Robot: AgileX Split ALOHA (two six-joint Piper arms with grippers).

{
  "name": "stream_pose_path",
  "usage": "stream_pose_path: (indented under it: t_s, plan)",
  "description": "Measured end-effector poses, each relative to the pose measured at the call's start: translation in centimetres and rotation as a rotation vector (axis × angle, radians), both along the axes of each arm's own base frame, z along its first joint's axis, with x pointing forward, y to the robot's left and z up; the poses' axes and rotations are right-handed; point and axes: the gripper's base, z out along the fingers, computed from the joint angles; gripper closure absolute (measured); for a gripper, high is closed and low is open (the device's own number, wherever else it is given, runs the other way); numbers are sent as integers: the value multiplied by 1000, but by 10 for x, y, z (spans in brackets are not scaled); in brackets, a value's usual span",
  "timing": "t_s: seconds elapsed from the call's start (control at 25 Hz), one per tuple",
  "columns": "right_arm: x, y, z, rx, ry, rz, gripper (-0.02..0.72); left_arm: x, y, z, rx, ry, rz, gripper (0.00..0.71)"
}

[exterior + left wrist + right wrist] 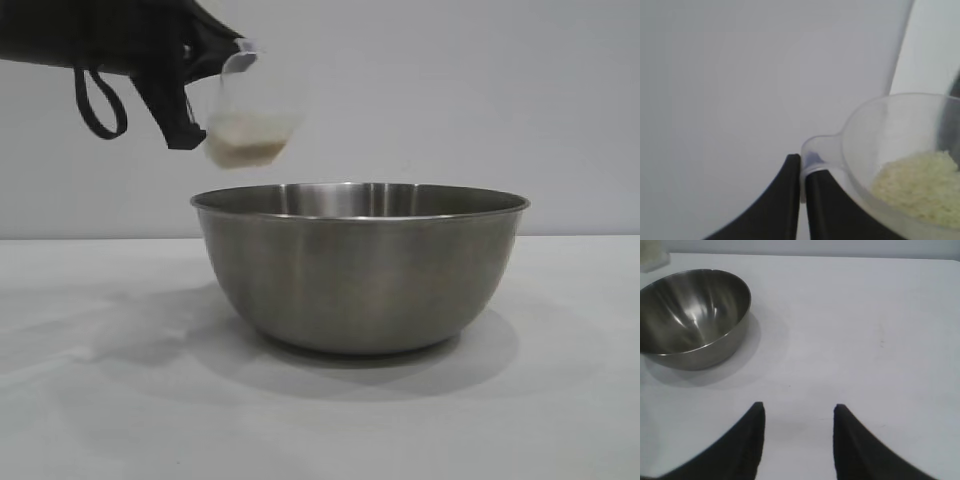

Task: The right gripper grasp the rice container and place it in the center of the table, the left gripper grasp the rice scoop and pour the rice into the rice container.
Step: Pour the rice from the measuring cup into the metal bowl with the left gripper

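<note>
One black arm reaches in from the upper left of the exterior frame, roughly level, a cable loop hanging beneath it; its left gripper [205,95] is clamped on the handle of the rice scoop [252,115], the cup tilted and held in the air with the rice [243,150] gathered as a pale mass in its lowest part; in the left wrist view the two dark fingers [785,200] press together around the clear handle tab at lower centre, and the scoop [900,145] fills the lower right, grains [920,185] heaped inside it. Below and to the right of the scoop in the exterior frame, the rice container [360,265] sits upright at centre on the table [100,400], its rim just under the cup's level and apart from it; nothing stands between them. From the right wrist view, the right gripper [797,437] hangs over bare tabletop at bottom centre, its fingers apart and holding nothing; the container [692,315] lies at upper left, well clear of it.
</note>
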Motion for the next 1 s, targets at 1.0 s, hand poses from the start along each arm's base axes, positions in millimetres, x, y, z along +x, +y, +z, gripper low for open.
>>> stream_pose_path:
  t_s: [1.0]
  plan:
    - [0,0,0,0,0,0,393,-22,-49,7,469,-575,-332,710]
